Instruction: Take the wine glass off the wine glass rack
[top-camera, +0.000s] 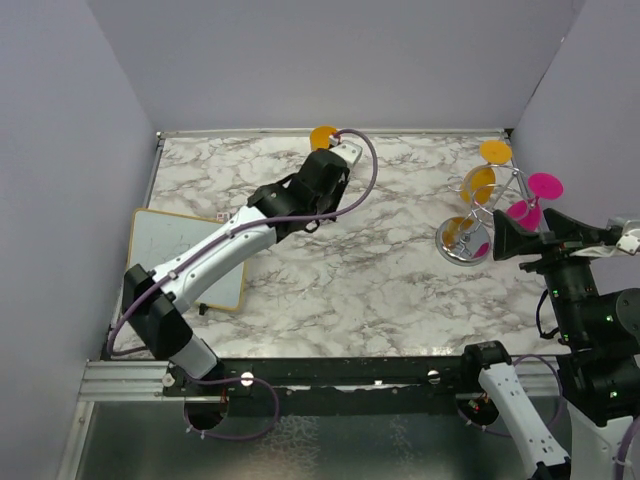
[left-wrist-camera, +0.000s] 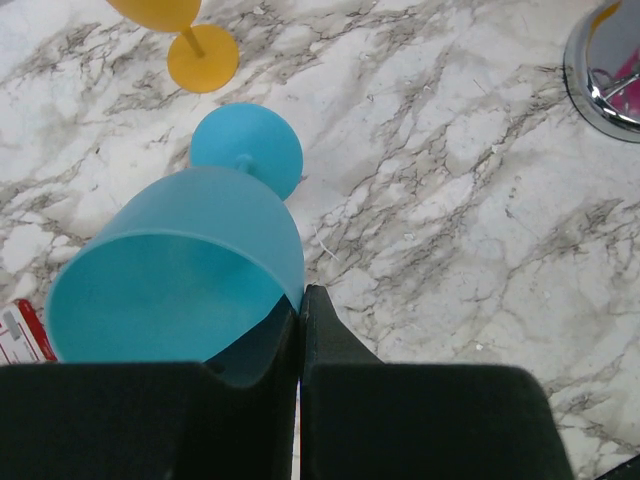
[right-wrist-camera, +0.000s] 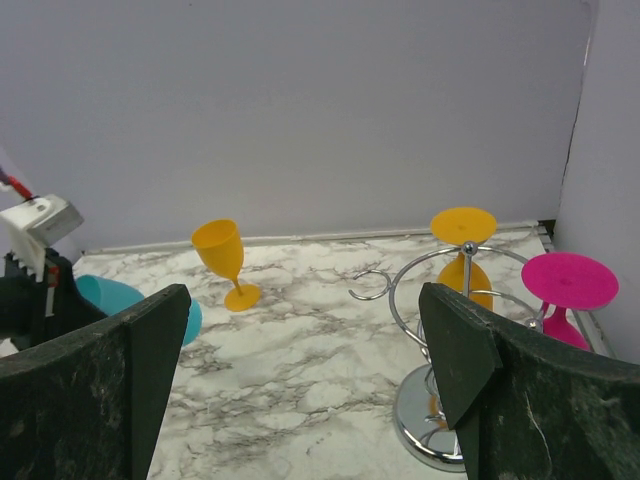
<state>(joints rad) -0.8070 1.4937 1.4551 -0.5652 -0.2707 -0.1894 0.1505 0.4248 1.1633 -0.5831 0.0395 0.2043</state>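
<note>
Currently the left tool (left-wrist-camera: 300, 312) is pinched closed on the rim of a blue wine glass (left-wrist-camera: 190, 260), tilted over the bench (left-wrist-camera: 450, 200), well apart from the wine glass rack (right-wrist-camera: 466, 300). The right tool (right-wrist-camera: 305, 320) gapes wide, empty. That thin rim grip could slip and drop the glass.

My bench: white marble-pattern table (top-camera: 400, 270) boxed in by plain grey walls (top-camera: 330, 60), aluminium rail (top-camera: 120, 380) along the near edge. Small whiteboard with a tan frame (top-camera: 160, 240) lies flat at the table's left edge. Red-and-white card (left-wrist-camera: 20, 330) on the marble near it; I can't read the print.
</note>
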